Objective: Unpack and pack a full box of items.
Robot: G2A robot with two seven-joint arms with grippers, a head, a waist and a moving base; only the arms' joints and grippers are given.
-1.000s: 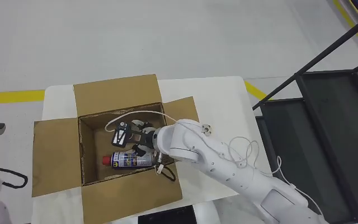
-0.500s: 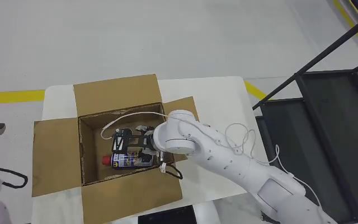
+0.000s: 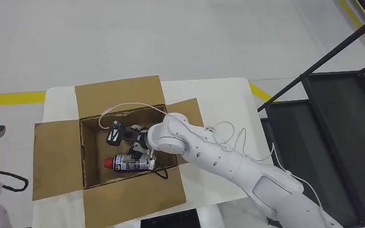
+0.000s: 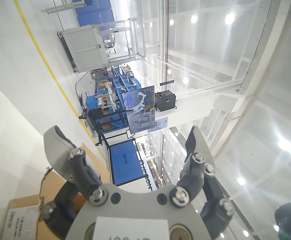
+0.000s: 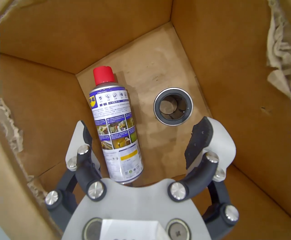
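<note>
Inside box (image 5: 227,56), right jaws spread near labelled spray can (image 5: 114,127), left jaws spread

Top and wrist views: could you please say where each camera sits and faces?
Top view: above the arms, looking down into open brown cardboard box; white arm.
Left wrist view: faces the hall's ceiling lights; open left pincer.
Right wrist view: looks into box at red-capped spray can; open right pincer.
Shared: top and right wrist show can.
</note>
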